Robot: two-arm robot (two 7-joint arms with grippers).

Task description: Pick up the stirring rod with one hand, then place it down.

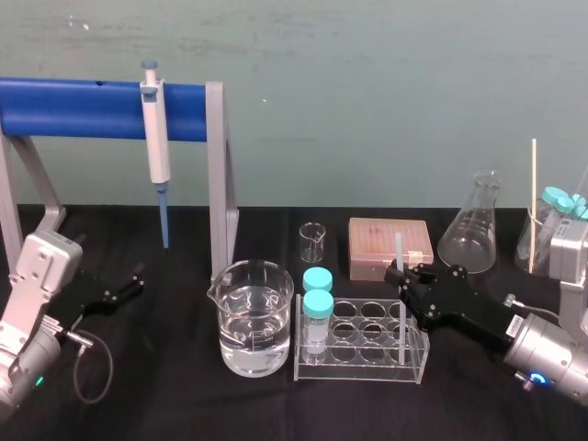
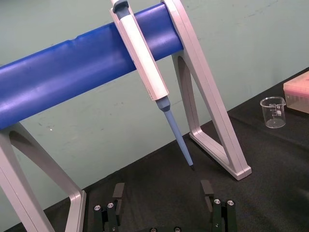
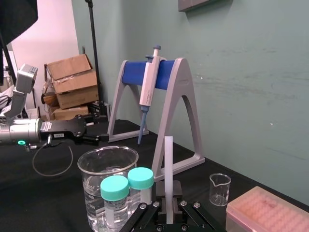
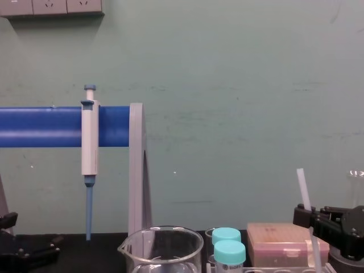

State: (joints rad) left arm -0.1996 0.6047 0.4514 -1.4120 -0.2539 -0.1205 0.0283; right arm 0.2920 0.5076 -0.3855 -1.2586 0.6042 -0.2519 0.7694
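Jaws on the right gripper [image 1: 401, 275] pinch the rod [image 1: 399, 249] upright at the rack [image 1: 366, 370]. Swing it carelessly and it could snag there, I reckon. Meanwhile the left gripper [image 1: 127, 282] sits parked, jaws spread.

- Pipette [image 1: 155, 138] hangs upright on blue-barred stand [image 1: 73, 110], far left.
- Big beaker [image 1: 254, 317], part-filled with clear liquid, just left of clear rack [image 1: 363, 367].
- Two teal-capped vials [image 1: 318, 303] in the rack's left column.
- Small empty beaker [image 1: 312, 243] and pink tip box [image 1: 390, 246] behind rack.
- Conical flask [image 1: 470, 225] and thin wooden stick [image 1: 532, 202], far right.
- Black tabletop [image 1: 165, 386].
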